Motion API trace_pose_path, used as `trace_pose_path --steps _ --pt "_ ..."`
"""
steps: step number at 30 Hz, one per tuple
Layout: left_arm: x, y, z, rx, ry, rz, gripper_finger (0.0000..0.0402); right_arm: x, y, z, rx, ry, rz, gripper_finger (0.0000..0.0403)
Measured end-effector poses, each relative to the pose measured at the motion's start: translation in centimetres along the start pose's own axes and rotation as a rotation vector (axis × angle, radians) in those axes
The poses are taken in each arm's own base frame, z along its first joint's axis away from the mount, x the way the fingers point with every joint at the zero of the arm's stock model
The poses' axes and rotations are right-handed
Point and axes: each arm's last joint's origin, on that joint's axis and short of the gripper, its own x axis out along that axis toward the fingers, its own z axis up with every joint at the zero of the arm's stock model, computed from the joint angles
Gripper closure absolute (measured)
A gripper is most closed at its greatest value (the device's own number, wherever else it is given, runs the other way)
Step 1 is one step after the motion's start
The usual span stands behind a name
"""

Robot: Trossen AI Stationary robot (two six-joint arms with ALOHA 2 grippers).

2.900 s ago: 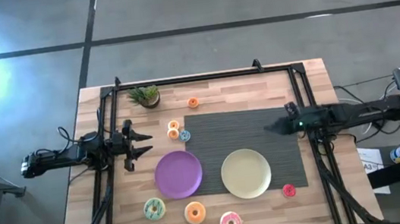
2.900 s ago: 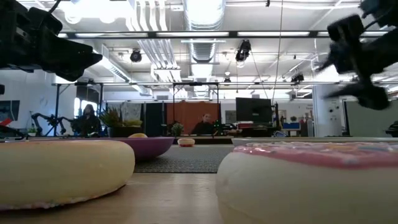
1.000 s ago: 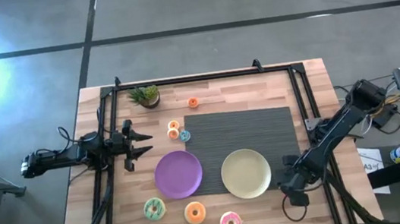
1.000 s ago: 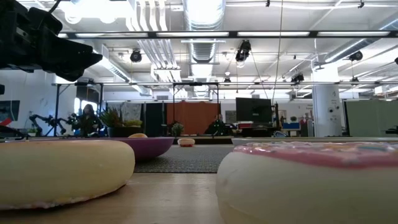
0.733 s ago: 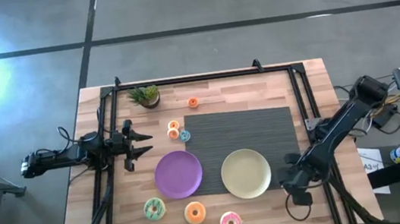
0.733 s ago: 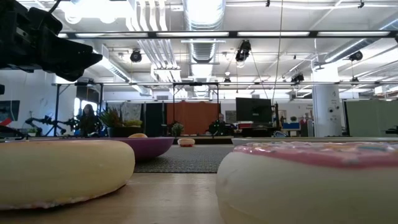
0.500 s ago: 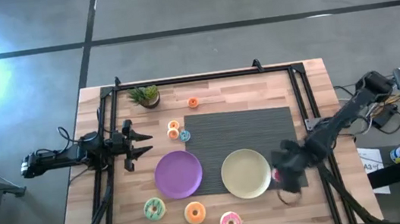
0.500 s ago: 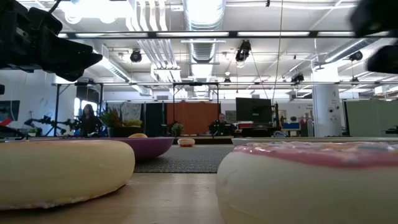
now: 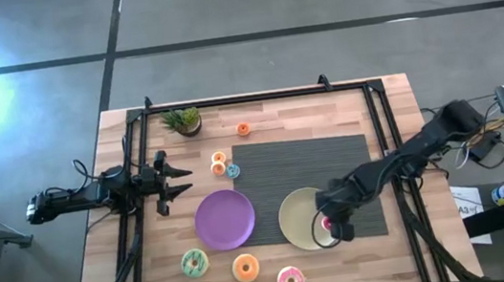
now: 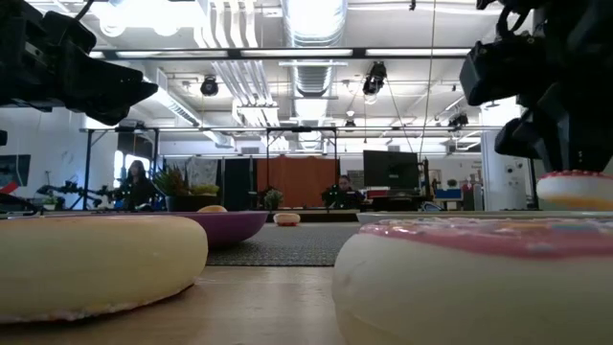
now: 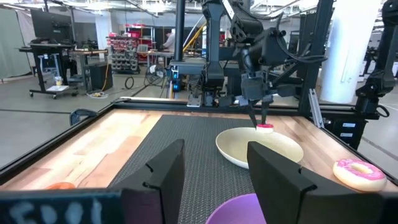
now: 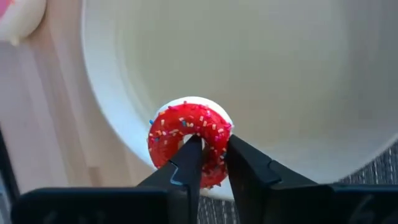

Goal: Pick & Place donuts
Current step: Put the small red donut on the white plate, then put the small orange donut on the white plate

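My right gripper is shut on the small red donut, over the right part of the yellow plate. The donut also shows in the low view and the left wrist view. My left gripper is open and empty at the table's left side. The green, orange and pink donuts lie flat on the wood near the front edge. Small cream, blue and orange donuts lie at the back. My right gripper pinches the red donut's ring with one finger in the hole and the other outside the ring. The fingers come from above, pointing down. The donut hangs about level, icing up, clear of the yellow plate.
A purple plate lies left of the yellow one at the edge of a dark mat. A small potted plant stands at the back left. A black frame runs along the table's sides and back.
My right gripper has risen from the wood near the table's right front with the red donut and has gone toward the table's left edge, over the yellow plate. The donut has been lifted clear of the table.
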Motion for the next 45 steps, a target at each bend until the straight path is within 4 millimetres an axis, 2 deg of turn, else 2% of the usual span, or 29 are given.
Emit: trace_pose_path --steps 5,10,14,18,19,20,22,24,26,30,34,40,43,45 --pt "0.0 0.0 0.0 0.000 0.000 0.000 0.0252 0.9 0.0 0.1 0.004 0.022 -0.011 0.0313" --pt "0.0 0.0 0.0 0.000 0.000 0.000 0.0252 1.0 0.1 0.2 0.022 0.030 -0.003 0.0277" --pt "0.0 0.0 0.0 0.000 0.000 0.000 0.0252 -0.2 0.4 0.6 0.012 0.001 -0.022 0.0246" --pt "0.0 0.0 0.1 0.008 -0.010 0.004 0.0252 -2.0 0.8 0.9 0.005 -0.116 -0.116 0.0227" --pt "0.0 0.0 0.5 -0.049 -0.047 0.003 0.0252 -2.3 0.9 1.0 0.011 -0.136 -0.117 0.0224" --pt "0.0 0.0 1.0 -0.181 -0.104 -0.009 0.0252 -2.6 1.0 1.1 0.026 -0.146 -0.110 0.0222" --pt "-0.2 -0.1 2.0 -0.558 -0.200 -0.062 0.0252 -2.9 0.8 1.2 0.071 -0.152 -0.109 0.0221" --pt "-0.4 0.0 2.7 -0.849 -0.273 -0.108 0.0252 -3.1 0.6 1.4 0.110 -0.164 -0.113 0.0220" --pt "-0.5 0.1 3.1 -1.023 -0.329 -0.110 0.0252 -3.2 0.6 1.6 0.141 -0.187 -0.117 0.0220" --pt "-0.8 0.8 3.6 -1.084 -0.518 0.085 0.0252 -3.4 0.4 2.0 0.178 -0.216 -0.135 0.0220" --pt "-1.1 1.6 3.4 -1.171 -0.685 0.352 0.0252 -3.9 0.0 2.9 0.217 -0.254 -0.147 0.0220" --pt "-1.9 2.2 4.2 -1.080 -0.816 0.643 0.0252 -4.6 -1.1 4.1 0.268 -0.281 -0.156 0.0220" --pt "-2.5 2.4 4.7 -1.107 -0.937 0.807 0.0252 -5.1 -1.6 4.5 0.261 -0.288 -0.162 0.0220" --pt "-2.7 2.5 4.7 -1.116 -0.973 0.857 0.0252 -5.3 -2.0 4.7 0.258 -0.294 -0.171 0.0220"
